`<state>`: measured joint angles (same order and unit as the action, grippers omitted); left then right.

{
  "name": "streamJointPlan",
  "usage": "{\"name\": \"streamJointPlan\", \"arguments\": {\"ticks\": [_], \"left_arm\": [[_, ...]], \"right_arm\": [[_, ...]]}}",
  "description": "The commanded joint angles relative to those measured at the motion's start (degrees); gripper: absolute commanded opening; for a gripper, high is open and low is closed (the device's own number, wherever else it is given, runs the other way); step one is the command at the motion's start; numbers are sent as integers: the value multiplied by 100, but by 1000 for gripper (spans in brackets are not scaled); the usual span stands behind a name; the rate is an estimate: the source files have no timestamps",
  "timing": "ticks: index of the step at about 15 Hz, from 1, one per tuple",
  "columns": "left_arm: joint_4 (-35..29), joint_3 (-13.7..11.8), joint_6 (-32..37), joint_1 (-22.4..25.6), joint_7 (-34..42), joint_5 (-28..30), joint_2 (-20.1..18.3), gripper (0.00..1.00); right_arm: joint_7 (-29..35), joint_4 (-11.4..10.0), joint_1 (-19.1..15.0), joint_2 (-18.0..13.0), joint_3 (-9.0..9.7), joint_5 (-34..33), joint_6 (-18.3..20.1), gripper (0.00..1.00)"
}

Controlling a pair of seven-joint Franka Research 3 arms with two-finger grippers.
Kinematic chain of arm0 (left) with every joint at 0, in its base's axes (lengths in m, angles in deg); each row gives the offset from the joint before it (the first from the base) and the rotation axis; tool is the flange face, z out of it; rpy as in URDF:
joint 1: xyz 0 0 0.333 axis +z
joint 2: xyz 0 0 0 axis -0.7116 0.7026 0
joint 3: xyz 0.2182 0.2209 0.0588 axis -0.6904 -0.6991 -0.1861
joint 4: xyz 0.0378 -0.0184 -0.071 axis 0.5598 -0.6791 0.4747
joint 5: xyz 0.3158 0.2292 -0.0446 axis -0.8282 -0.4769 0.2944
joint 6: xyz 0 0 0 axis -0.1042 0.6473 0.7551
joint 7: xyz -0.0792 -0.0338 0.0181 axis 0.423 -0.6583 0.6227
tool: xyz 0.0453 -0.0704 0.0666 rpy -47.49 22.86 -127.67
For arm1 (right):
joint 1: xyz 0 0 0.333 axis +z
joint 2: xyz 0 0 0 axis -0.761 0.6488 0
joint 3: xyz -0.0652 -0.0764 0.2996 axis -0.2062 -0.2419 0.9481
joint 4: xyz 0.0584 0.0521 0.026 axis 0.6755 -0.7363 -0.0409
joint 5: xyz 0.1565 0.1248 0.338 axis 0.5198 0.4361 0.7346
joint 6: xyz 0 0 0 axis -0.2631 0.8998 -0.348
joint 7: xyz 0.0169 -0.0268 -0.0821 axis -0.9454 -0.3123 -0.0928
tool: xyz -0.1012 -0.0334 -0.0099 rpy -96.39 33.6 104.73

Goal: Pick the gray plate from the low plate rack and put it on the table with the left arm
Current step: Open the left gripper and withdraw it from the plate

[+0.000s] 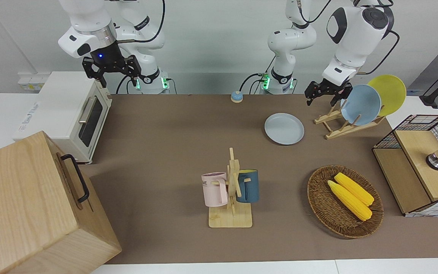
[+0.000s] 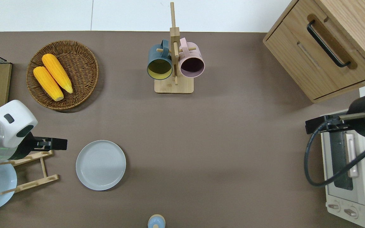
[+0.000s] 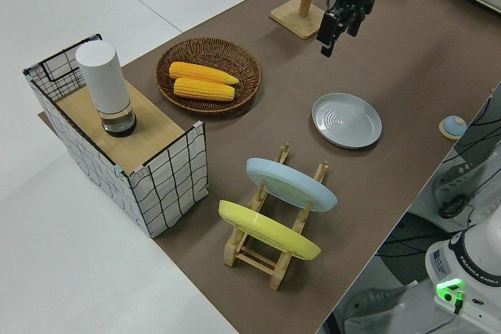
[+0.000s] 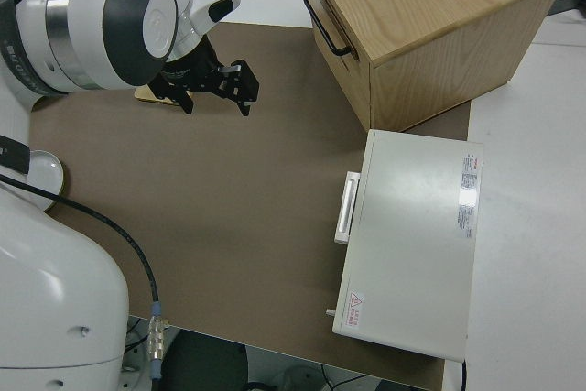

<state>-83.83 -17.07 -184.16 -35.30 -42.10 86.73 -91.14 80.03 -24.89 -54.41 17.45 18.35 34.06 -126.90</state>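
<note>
The gray plate (image 1: 284, 128) lies flat on the brown table (image 1: 173, 144), beside the low plate rack (image 1: 337, 133) toward the left arm's end; it also shows in the overhead view (image 2: 100, 165). The rack (image 2: 43, 167) holds a sky-blue plate (image 1: 361, 104) and a yellow plate (image 1: 388, 93) upright. My left gripper (image 1: 321, 99) is open and empty, raised in the air. In the overhead view the left gripper (image 2: 59, 144) hangs over the table by the rack's edge, clear of the gray plate. My right arm is parked, its gripper (image 1: 115, 78) open.
A mug tree (image 1: 232, 190) with a pink and a blue mug stands mid-table. A wicker basket (image 1: 325, 213) holds two corn cobs. A wire crate with a wooden top (image 1: 416, 163), a toaster oven (image 1: 67, 114), a wooden cabinet (image 1: 25, 205) and a small blue bell (image 1: 236, 96) line the edges.
</note>
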Motion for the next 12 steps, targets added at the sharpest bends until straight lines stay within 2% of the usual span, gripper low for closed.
{"name": "streamJointPlan", "arguments": {"ticks": [1,12], "left_arm": [[141,101,-119,-13,-268,-97,105,1000],[316,101,4,-13,-304,-61,105,1000]], "right_arm": [[1,35,-41,-14,38,43,83,987],[1,35,-41,-14,38,43,74,990]]}}
